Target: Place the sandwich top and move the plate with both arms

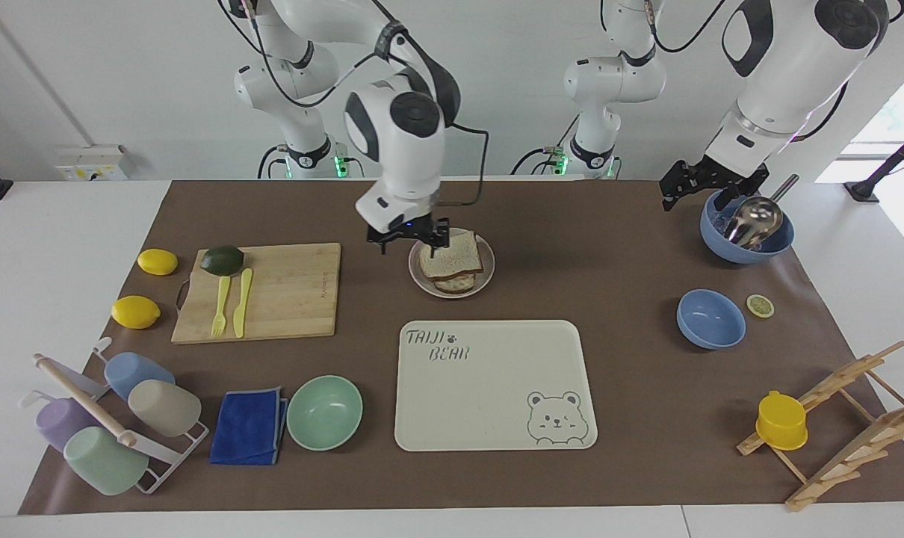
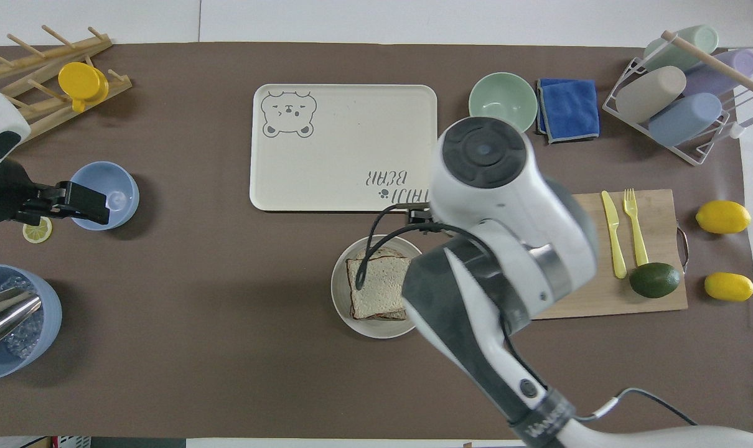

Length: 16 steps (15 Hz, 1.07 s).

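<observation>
Sandwich top (image 1: pixel 452 253) on plate (image 1: pixel 487 273) — beside open right gripper (image 1: pixel 409 240)

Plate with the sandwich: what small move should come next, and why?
Probably draw the open right end effector away from the plate: the sandwich top lies flat in place, and that end effector hangs empty over the rim; the left end effector waits elsewhere.

A robotics lab is posing as a kitchen: white arms (image 1: pixel 400 142) are standing over a table (image 1: pixel 631 246) of crockery.
</observation>
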Each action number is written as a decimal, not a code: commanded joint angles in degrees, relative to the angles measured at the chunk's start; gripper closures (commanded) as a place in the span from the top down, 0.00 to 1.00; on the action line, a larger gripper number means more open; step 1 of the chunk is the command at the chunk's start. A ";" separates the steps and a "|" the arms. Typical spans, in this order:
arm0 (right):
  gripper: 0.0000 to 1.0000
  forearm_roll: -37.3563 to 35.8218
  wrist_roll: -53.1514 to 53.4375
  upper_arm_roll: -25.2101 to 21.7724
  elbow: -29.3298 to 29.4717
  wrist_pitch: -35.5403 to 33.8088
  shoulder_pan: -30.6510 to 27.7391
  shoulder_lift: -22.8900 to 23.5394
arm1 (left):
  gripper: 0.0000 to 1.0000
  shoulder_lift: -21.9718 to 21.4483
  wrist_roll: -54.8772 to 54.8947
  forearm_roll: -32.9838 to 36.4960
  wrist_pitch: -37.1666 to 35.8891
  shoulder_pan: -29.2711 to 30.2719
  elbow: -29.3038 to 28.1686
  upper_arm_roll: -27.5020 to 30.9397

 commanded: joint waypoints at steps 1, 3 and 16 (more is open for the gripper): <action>1.00 2.19 -3.95 0.75 -0.24 -6.35 -9.10 -4.73 | 1.00 -0.91 -0.19 0.67 -0.64 -0.08 0.55 -0.45; 1.00 2.19 -5.70 0.66 0.02 -9.87 -13.78 -7.62 | 1.00 -1.09 -0.37 0.67 -1.33 0.10 0.46 -0.45; 1.00 -1.86 -28.03 -3.46 4.94 -20.17 -19.26 -10.54 | 1.00 -4.68 -2.47 0.58 1.71 -0.25 -5.40 -0.71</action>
